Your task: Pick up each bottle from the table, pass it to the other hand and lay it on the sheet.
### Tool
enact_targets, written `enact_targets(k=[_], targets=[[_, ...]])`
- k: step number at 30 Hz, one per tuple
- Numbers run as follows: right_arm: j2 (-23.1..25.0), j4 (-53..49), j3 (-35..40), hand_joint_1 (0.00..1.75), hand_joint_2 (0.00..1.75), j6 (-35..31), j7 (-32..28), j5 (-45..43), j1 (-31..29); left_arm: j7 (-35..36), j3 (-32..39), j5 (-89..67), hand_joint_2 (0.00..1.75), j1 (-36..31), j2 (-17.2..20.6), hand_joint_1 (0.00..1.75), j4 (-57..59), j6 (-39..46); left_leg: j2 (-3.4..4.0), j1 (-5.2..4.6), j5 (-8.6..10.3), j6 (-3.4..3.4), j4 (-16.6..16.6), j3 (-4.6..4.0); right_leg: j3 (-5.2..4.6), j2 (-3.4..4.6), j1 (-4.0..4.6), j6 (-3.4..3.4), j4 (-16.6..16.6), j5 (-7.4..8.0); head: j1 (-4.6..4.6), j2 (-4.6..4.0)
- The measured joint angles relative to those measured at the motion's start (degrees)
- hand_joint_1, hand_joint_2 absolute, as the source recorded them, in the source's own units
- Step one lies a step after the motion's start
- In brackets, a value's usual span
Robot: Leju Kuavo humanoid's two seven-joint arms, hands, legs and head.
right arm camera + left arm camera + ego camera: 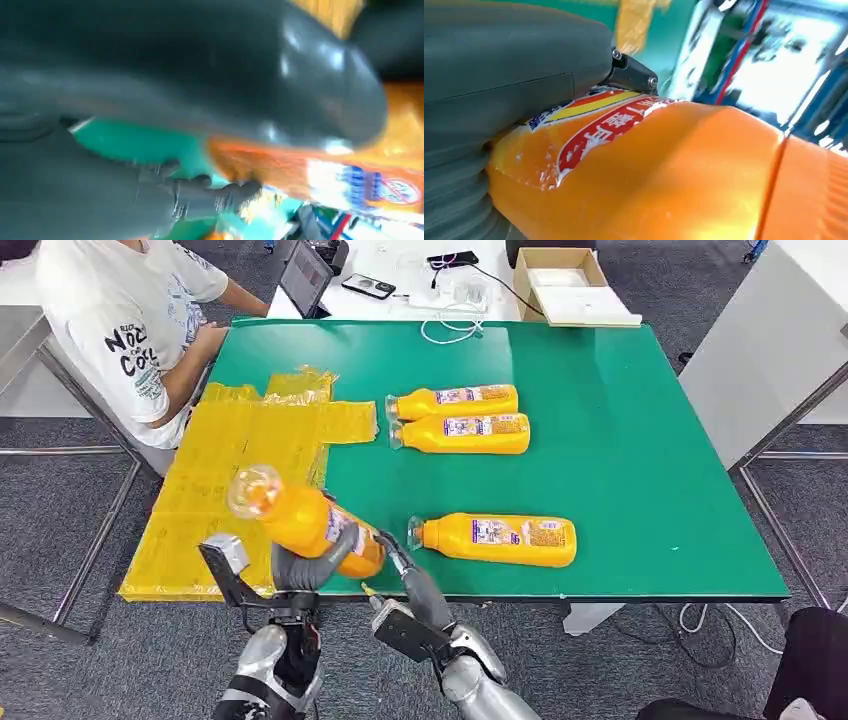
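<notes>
- My left hand (312, 565) grips an orange juice bottle (300, 520), tilted, its clear cap end raised over the yellow sheet (235, 475).
- My right hand (405, 575) has its fingers (392, 548) at the bottle's base.
- Three more juice bottles lie on the green desk (620, 440): one (497, 539) near the front edge, two (455, 401) (463, 433) side by side further back.
- A person (130, 325) sits at the desk's far-left corner.
</notes>
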Motion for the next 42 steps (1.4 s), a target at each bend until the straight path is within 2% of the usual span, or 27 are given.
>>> enact_targets(k=[5,7,10,12,15,19,23,24,29,33,37,42], targets=[[-0.94,-6.93,-1.42,0.0,0.0,-0.99,1.0,0.0,2.72,-1.05,2.91,-2.32,1.75,-3.11,0.0,1.75,-0.31,4.57,-0.09,0.0,0.01,0.0,0.0,0.0,0.02,-0.01,0.0,0.0,0.01,0.0,0.02,0.0],[-1.29,-9.4,-1.86,0.0,0.0,-2.52,0.39,-0.06,3.38,-3.11,4.09,-6.39,1.75,-4.64,0.13,1.75,-0.02,10.29,-0.09,0.0,0.01,0.0,0.0,-0.01,0.02,-0.01,0.0,0.0,0.01,0.0,0.0,0.0],[-1.38,-15.46,-2.49,0.0,0.0,-11.89,-2.1,-1.97,4.94,-5.86,5.33,-21.92,1.75,-9.08,2.23,1.75,3.7,26.71,-0.12,0.01,0.03,-0.01,0.0,0.0,0.03,-0.02,0.0,0.0,0.01,0.01,-0.02,0.0],[-1.55,-21.07,-2.6,0.0,0.0,-18.76,-2.36,-4.4,5.73,-6.01,7.04,-32.5,1.75,-12.5,4.05,1.75,8.12,32.44,-0.12,0.03,0.05,-0.02,0.0,0.02,0.05,-0.02,0.02,0.0,0.02,0.01,0.02,0.0],[-1.92,-27.41,-2.88,0.0,0.0,-22.91,-2.47,-6.86,6.7,-6.03,11.32,-45.12,1.75,-15.5,4.76,1.75,13.16,34.16,-0.08,0.03,0.05,-0.02,0.0,0.03,0.06,0.0,0.02,0.0,0.03,0.01,0.04,0.0],[-2.21,-32.62,-3.06,0.0,0.0,-23.74,-2.49,-8.26,7.5,-5.82,19.61,-58.5,1.75,-18.33,4.83,1.75,18.55,34.58,0.02,0.01,0.04,-0.02,0.0,0.03,0.04,0.03,0.0,0.0,0.03,0.01,0.02,0.0],[-2.34,-35.2,-3.04,0.0,0.0,-23.98,-2.49,-9.22,7.54,-0.06,27.64,-80.15,1.75,-19.88,4.94,1.75,21.11,34.6,-0.01,0.02,0.04,-0.03,0.0,0.02,0.03,0.03,0.01,0.0,0.03,0.01,0.02,0.0],[-2.36,-35.89,-2.99,0.0,1.75,-24.18,-2.49,-9.53,7.55,2.54,28.98,-86.11,1.75,-20.23,5.14,1.75,21.77,34.6,0.0,0.02,0.04,-0.03,0.0,0.02,0.03,0.03,0.01,0.0,0.03,0.01,0.02,0.0],[-2.47,-38.53,-2.84,0.0,1.75,-24.72,-2.49,-10.6,7.58,14.96,29.55,-101.33,1.75,-22.0,7.39,1.75,27.09,34.62,0.02,0.02,0.04,-0.03,0.0,0.03,0.02,0.02,0.01,0.0,0.03,0.01,0.02,0.0],[-2.49,-38.86,-2.82,0.0,1.75,-23.48,-2.49,-11.43,7.54,24.43,23.81,-103.08,1.75,-23.51,10.55,1.75,33.82,34.62,-0.01,0.02,0.05,-0.03,0.0,0.02,0.03,0.02,0.01,0.0,0.03,0.01,0.02,0.0],[-2.49,-38.86,-2.82,0.0,1.75,-22.25,-2.49,-11.58,7.49,26.58,17.75,-103.21,1.75,-25.09,13.24,1.75,40.34,34.56,0.01,0.02,0.04,-0.03,0.0,0.02,0.03,0.02,0.01,0.0,0.04,0.01,0.02,0.0],[-2.49,-38.37,-2.86,0.0,1.75,-20.85,-2.49,-11.69,7.43,24.98,15.45,-101.04,1.75,-26.15,14.97,1.75,45.18,31.3,0.0,0.02,0.04,-0.03,0.0,0.0,0.02,0.02,0.01,0.0,0.04,0.0,0.02,0.0]])
